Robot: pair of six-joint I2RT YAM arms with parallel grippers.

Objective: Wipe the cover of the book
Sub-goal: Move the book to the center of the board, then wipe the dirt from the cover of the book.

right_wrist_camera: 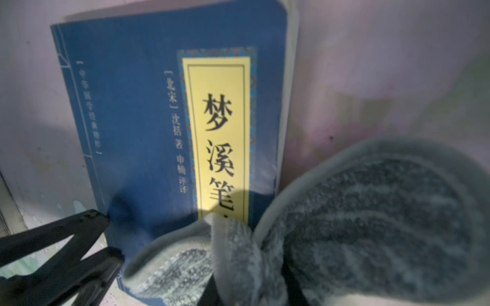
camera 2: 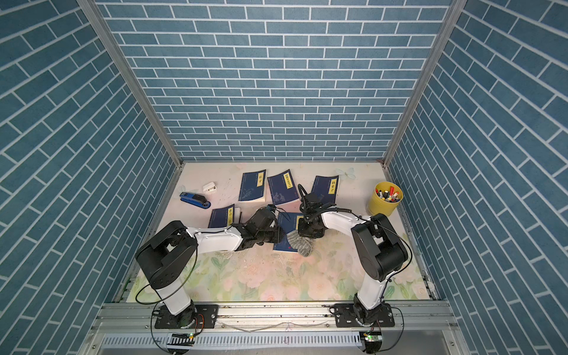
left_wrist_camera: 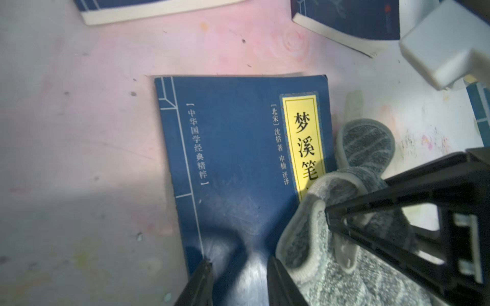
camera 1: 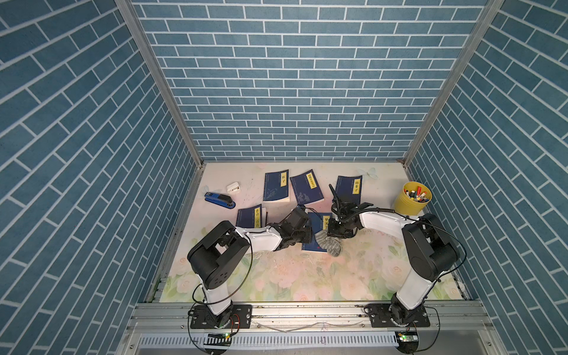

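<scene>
Ideally, with right gripper point(camera 1: 330, 234) clamped on the cloth point(camera 1: 329, 246) and left gripper point(left_wrist_camera: 240, 265) open above the book point(left_wrist_camera: 233, 159), I reach for the cloth's free part.

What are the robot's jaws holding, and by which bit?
The right gripper pinches the grey striped cloth by a bunched fold. The left gripper grips nothing; its open jaws hover over the blue book.

Probably a lab test cell: brick-print walls point(camera 1: 292, 92), aluminium frame point(camera 1: 156, 70).
</scene>
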